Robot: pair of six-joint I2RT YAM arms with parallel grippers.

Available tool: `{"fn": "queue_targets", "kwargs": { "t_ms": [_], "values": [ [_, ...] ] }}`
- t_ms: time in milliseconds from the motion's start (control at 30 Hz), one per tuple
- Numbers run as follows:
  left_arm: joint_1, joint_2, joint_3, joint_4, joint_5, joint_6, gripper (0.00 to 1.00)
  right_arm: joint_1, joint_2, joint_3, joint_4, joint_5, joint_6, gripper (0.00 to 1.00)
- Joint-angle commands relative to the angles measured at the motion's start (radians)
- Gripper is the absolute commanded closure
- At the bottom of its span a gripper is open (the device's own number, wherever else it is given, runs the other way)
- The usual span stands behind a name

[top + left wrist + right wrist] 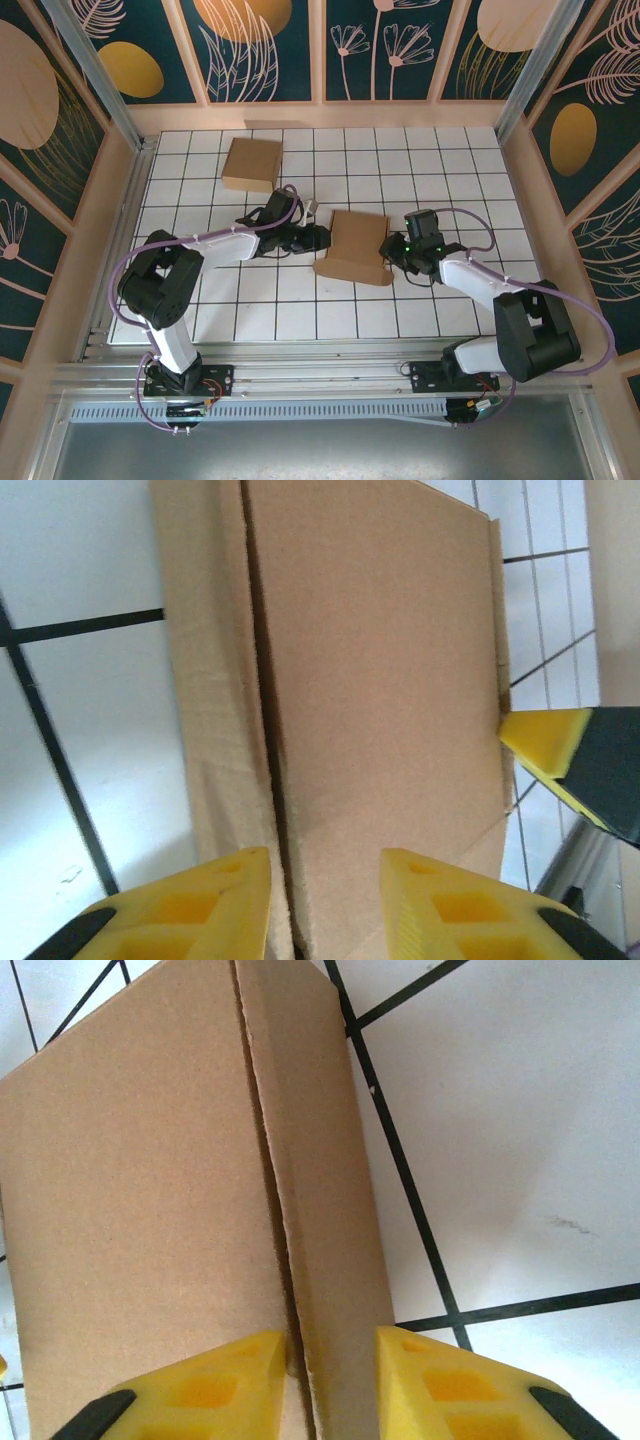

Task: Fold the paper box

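The brown paper box lies flat-folded in the middle of the gridded table, between my two grippers. My left gripper reaches in from its left side. In the left wrist view its yellow fingers stand apart over the box's top panel, beside a seam. My right gripper meets the box's right edge. In the right wrist view its fingers open at the narrow side flap, which fills the gap between them. One fingertip of the right gripper shows past the box's far edge.
A second flat brown box lies at the back left of the table. Wooden walls ring the table. Bare grid squares lie in front of and to the right of the box.
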Motion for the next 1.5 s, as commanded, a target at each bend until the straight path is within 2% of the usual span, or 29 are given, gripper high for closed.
{"fn": "queue_targets", "kwargs": {
  "t_ms": [0,67,133,200,367,433,533,600,733,900,1033,1133,1267,1367,1467],
  "values": [
    [-0.005,-0.105,0.046,-0.094,-0.151,0.087,0.64,0.005,-0.043,0.041,-0.041,0.065,-0.021,0.65],
    [-0.004,-0.116,0.068,-0.117,-0.221,0.113,0.63,0.005,-0.062,0.058,-0.043,0.091,-0.023,0.58],
    [-0.001,-0.071,0.114,-0.152,-0.196,0.132,0.60,0.003,-0.050,0.074,-0.039,0.110,-0.046,0.49],
    [-0.002,0.017,0.145,-0.156,-0.115,0.137,0.56,-0.007,-0.010,0.087,-0.035,0.093,-0.061,0.42],
    [-0.003,0.108,0.127,-0.062,-0.057,0.099,0.49,-0.009,0.093,0.069,0.056,0.006,-0.073,0.39],
    [-0.002,0.134,0.118,-0.029,-0.039,0.091,0.48,-0.009,0.131,0.065,0.093,-0.025,-0.077,0.44],
    [-0.003,0.139,0.076,0.067,0.032,0.085,0.49,-0.010,0.170,0.050,0.152,-0.060,-0.060,0.63],
    [-0.005,0.140,0.048,0.135,0.088,0.066,0.57,-0.009,0.189,0.042,0.180,-0.078,-0.047,0.72],
    [-0.013,0.153,0.032,0.182,0.115,0.020,0.66,-0.005,0.217,0.032,0.211,-0.102,-0.033,0.72],
    [-0.012,0.117,0.036,0.186,0.092,0.003,0.66,-0.039,0.226,0.000,0.256,-0.136,-0.018,0.76],
    [-0.001,0.005,0.051,0.124,-0.011,0.032,0.48,-0.156,0.256,-0.024,0.281,-0.292,-0.042,0.77],
    [0.048,-0.057,0.023,0.115,-0.060,-0.029,0.40,-0.221,0.312,0.001,0.231,-0.393,-0.105,0.78],
    [0.100,-0.080,-0.033,0.195,-0.009,-0.142,0.32,-0.301,0.385,0.037,0.198,-0.492,-0.151,0.78],
    [0.101,-0.004,-0.019,0.224,0.077,-0.152,0.27,-0.327,0.429,0.084,0.131,-0.478,-0.208,0.78],
    [0.101,0.045,-0.034,0.319,0.140,-0.198,0.21,-0.346,0.456,0.105,0.116,-0.490,-0.224,0.78]
  ]
}}
